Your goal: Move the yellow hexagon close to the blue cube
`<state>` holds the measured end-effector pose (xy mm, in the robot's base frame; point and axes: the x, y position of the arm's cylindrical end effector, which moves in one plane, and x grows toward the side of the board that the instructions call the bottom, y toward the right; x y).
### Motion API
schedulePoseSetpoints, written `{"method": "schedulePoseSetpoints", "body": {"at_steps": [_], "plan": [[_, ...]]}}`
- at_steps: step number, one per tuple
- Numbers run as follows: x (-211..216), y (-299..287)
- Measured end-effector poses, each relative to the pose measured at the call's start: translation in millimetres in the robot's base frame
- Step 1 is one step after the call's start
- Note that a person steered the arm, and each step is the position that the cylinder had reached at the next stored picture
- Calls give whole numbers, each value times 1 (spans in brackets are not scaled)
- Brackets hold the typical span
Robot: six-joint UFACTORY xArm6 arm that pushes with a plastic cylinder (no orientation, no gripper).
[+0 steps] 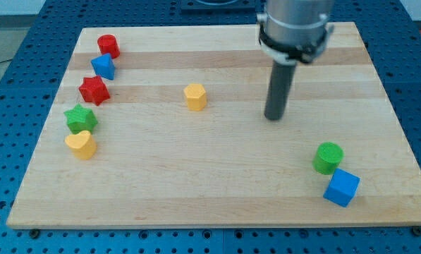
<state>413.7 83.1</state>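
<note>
The yellow hexagon (194, 97) stands near the middle of the wooden board (217, 190), a little toward the view's top. The blue cube (342, 188) sits near the board's bottom right corner. My tip (273, 117) rests on the board to the right of the yellow hexagon, well apart from it, and up and to the left of the blue cube. The rod hangs from the grey arm at the view's top.
A green cylinder (328, 157) touches the blue cube's upper left. Along the left edge, from top to bottom: a red cylinder (108, 46), a blue triangular block (104, 66), a red star (94, 90), a green star (80, 118), a yellow heart (81, 144).
</note>
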Motion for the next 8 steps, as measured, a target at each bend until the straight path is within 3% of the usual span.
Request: {"method": "schedulePoseSetpoints", "body": {"at_steps": [1, 2, 3, 5, 7, 8], "plan": [[-42, -84], [-44, -159], [-26, -116], [-13, -170], [36, -63], [46, -68]]}}
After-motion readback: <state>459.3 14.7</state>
